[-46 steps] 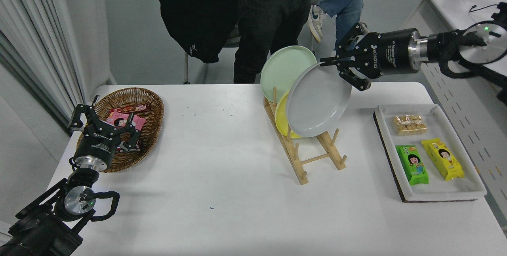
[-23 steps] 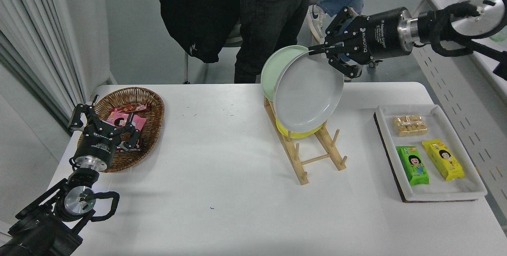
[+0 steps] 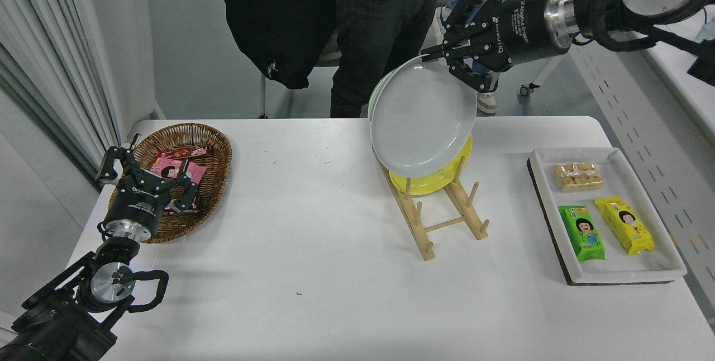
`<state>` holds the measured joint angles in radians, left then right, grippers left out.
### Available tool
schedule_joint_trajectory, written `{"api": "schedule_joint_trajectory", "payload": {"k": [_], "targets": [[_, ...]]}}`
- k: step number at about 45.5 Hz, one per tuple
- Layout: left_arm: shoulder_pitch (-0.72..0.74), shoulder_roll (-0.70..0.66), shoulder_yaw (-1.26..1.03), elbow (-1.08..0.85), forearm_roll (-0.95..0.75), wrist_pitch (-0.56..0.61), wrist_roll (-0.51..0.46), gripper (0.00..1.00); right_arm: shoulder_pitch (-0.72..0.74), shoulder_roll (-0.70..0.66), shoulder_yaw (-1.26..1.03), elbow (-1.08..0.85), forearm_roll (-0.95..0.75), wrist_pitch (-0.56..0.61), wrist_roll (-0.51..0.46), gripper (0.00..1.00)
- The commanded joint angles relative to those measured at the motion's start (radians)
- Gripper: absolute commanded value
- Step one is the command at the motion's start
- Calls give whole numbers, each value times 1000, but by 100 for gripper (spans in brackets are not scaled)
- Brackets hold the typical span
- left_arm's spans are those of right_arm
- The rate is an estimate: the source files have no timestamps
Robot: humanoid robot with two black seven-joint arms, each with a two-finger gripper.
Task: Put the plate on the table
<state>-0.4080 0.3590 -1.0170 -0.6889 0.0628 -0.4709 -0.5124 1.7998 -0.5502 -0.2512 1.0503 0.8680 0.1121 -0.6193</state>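
Note:
My right gripper [image 3: 434, 57] is shut on the top rim of the light grey plate [image 3: 422, 117] and holds it tilted in the air, above the wooden plate rack [image 3: 435, 213]. The grey plate hides most of the mint green plate [image 3: 373, 98] behind it. The yellow plate [image 3: 427, 182] stands in the rack below it. The white table [image 3: 313, 238] spreads out under the rack. My left gripper [image 3: 148, 174] is open and parked at the lower left, over the basket.
A wicker basket [image 3: 215, 154] with snack packets sits at the far left. A white tray [image 3: 653, 269] with three snack packets lies at the right. People stand at the table's far side [image 3: 385, 31]. A white desk [image 3: 670, 70] runs along the right.
My right gripper has lifted the grey plate up and to the left, out of the rack. The plate now covers the mint green plate. The left arm has not moved.

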Motion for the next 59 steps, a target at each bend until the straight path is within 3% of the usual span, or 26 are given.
{"api": "schedule_joint_trajectory", "payload": {"k": [1, 34, 42, 59], "targets": [[0, 0, 0, 0, 0, 0, 0, 98, 10, 10, 7, 0, 22, -17, -5, 0], [0, 0, 0, 0, 0, 0, 0, 98, -8, 167, -10, 23, 20, -91, 16, 0], [0, 0, 0, 0, 0, 0, 0, 98, -16, 188, -6, 46, 22, -187, 33, 0], [0, 0, 0, 0, 0, 0, 0, 98, -164, 282, 41, -1, 14, -200, 47, 0]]}}
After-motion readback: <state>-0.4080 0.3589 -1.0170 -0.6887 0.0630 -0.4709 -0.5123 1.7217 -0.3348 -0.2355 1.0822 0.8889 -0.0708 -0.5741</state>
